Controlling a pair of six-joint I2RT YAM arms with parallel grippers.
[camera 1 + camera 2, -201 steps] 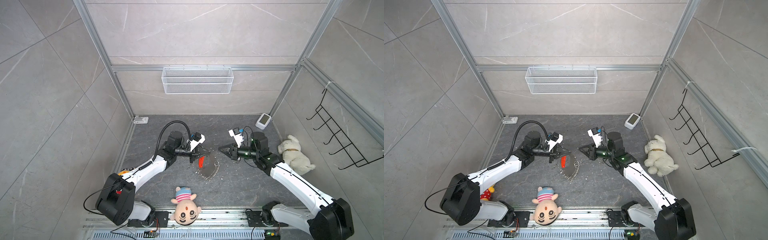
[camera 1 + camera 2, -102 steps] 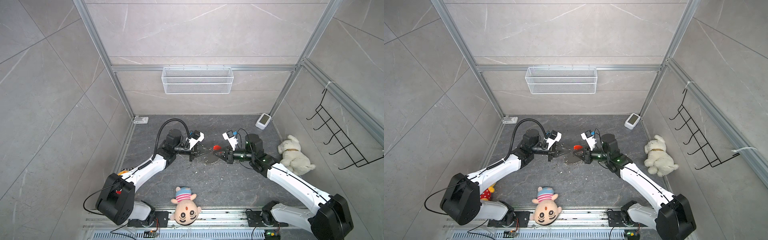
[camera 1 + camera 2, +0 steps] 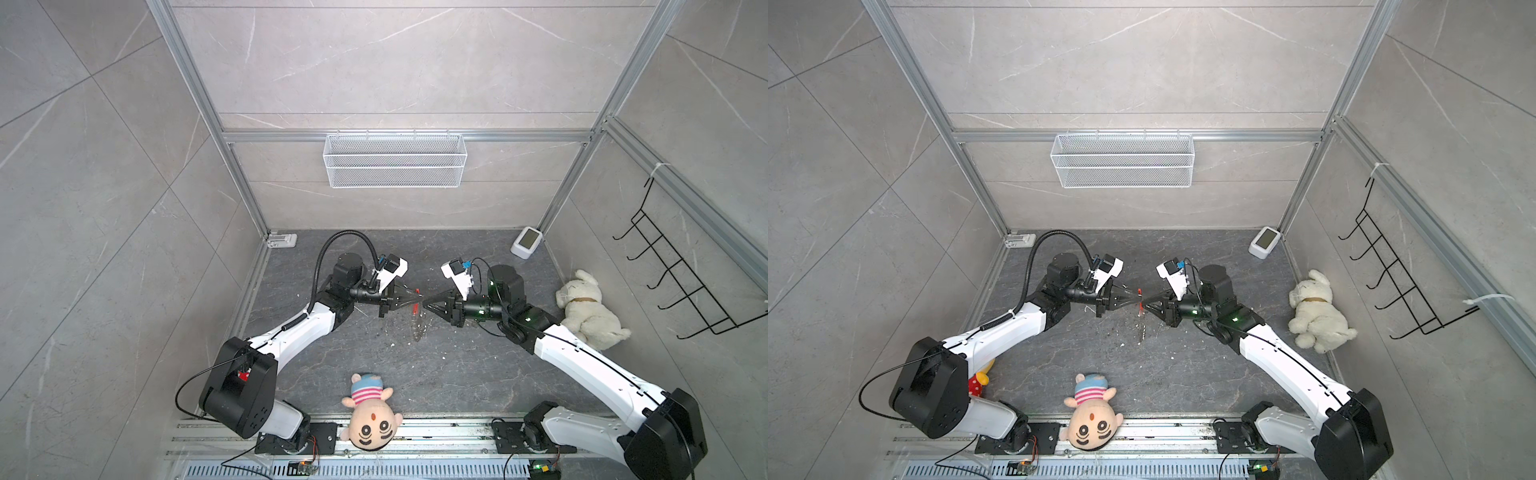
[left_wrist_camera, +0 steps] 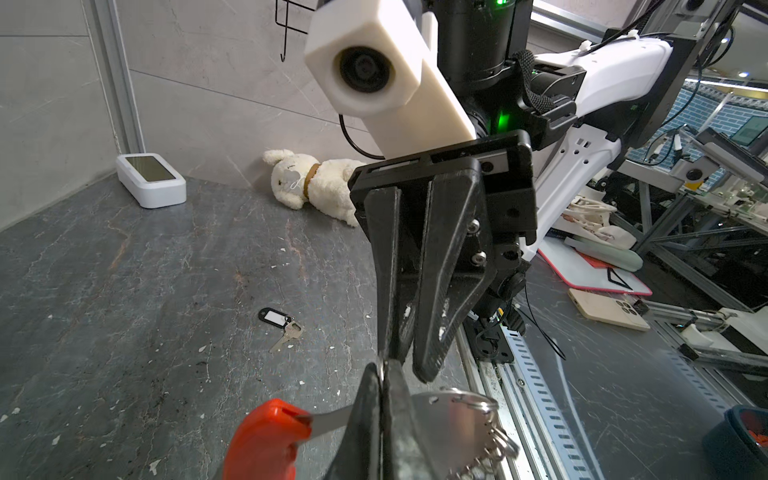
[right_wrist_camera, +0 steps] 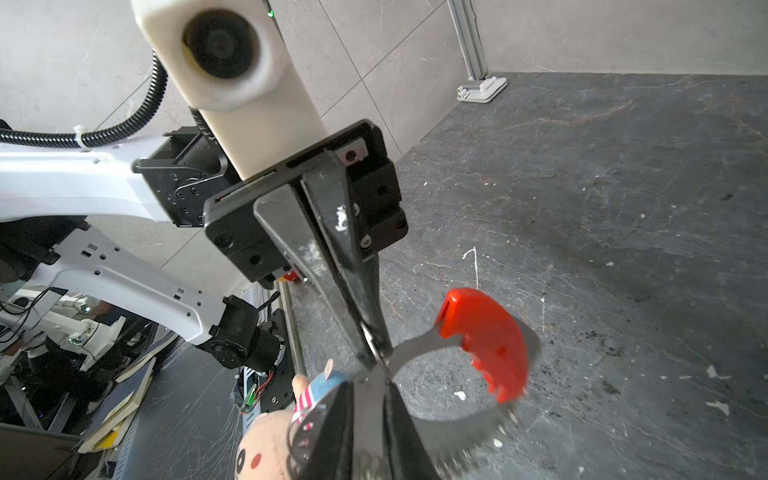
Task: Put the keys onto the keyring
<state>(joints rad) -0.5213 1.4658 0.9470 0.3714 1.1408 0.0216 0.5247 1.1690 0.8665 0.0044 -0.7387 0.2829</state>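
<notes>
The keyring (image 3: 417,309), a flat metal loop with a red segment (image 4: 266,440) and small silver rings, hangs in mid-air between my two arms in both top views, motion-blurred. My left gripper (image 4: 383,374) is shut on its metal band beside the red segment (image 5: 486,340). My right gripper (image 5: 368,384) meets it tip to tip (image 3: 1144,302); its fingers stand slightly apart, with the band's metal showing between them. The keys (image 4: 292,329), a black tag and a dull metal key, lie on the dark floor beyond the left gripper's tips. I cannot make them out in either top view.
A doll plush (image 3: 370,411) lies at the front rail and a white plush dog (image 3: 590,311) by the right wall. A white device (image 3: 526,242) sits in the back right corner. A thin white bent wire (image 5: 473,262) lies on the floor. A wire basket (image 3: 395,162) hangs on the back wall.
Half a second ago both grippers held the keyring flat between them. Now it swings down, hanging from the left gripper, and the right gripper's fingers have parted a little.
</notes>
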